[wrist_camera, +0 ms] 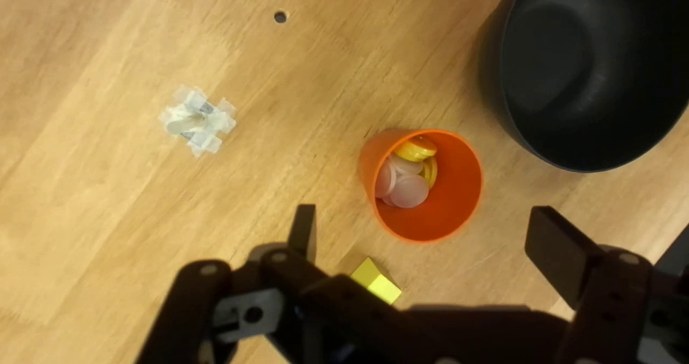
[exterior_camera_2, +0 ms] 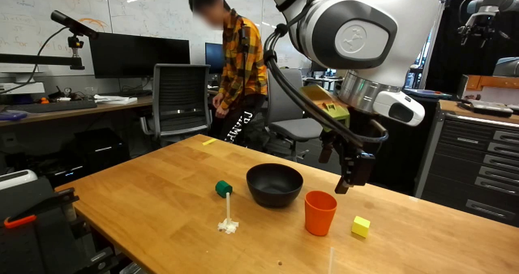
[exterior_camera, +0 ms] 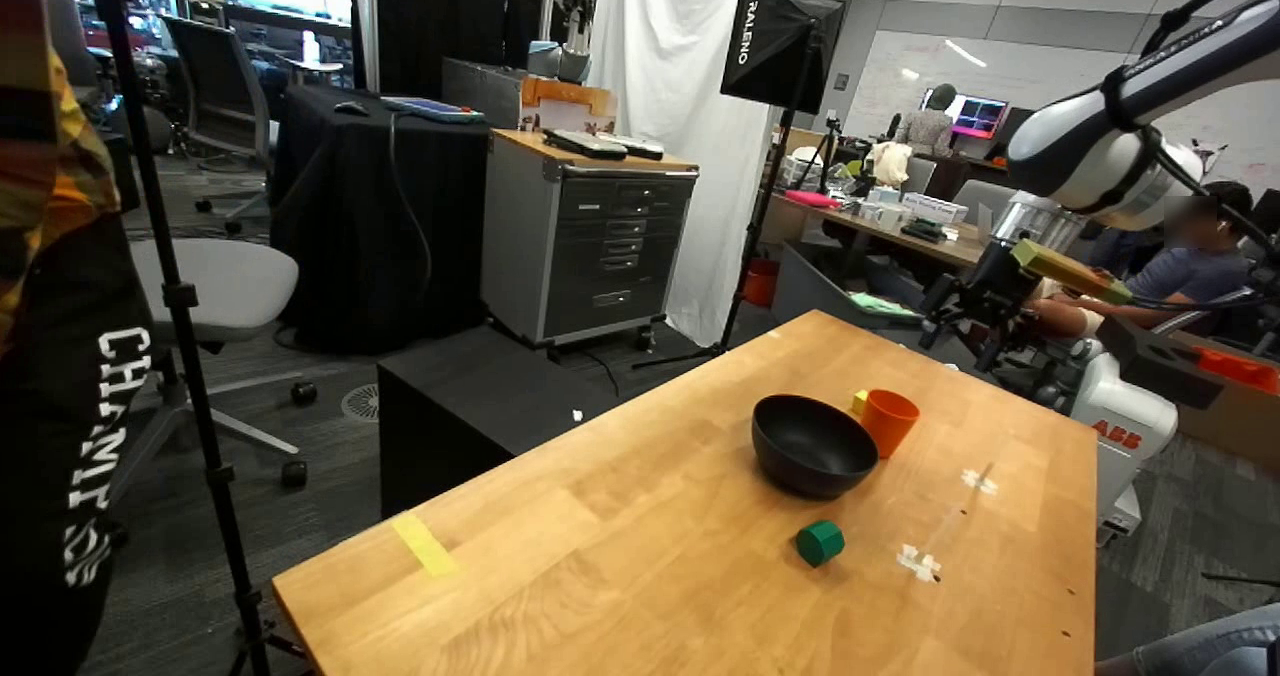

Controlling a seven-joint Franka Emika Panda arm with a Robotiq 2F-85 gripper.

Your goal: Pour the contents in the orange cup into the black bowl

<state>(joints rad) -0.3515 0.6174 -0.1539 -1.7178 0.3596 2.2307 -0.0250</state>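
Observation:
The orange cup [exterior_camera: 888,426] stands upright on the table, beside the black bowl [exterior_camera: 800,478]; both also show in an exterior view, cup [exterior_camera_2: 318,217] and bowl [exterior_camera_2: 273,197]. In the wrist view the cup [wrist_camera: 452,197] holds the contents [wrist_camera: 407,185], pale round discs and some yellow pieces. The bowl [wrist_camera: 549,57] is at the upper right there, and its visible inside is empty. My gripper [wrist_camera: 423,214] is open and empty, with its fingers wide apart. It hovers above the table, clear of the cup, as an exterior view shows of the gripper [exterior_camera_2: 333,172].
A yellow block [exterior_camera_2: 361,226] lies close to the cup. A green block [exterior_camera_2: 224,189] lies on the other side of the bowl. A thin white peg [exterior_camera_2: 228,207] stands taped to the wooden table [exterior_camera_2: 170,185]. A person [exterior_camera_2: 243,55] stands beyond the table.

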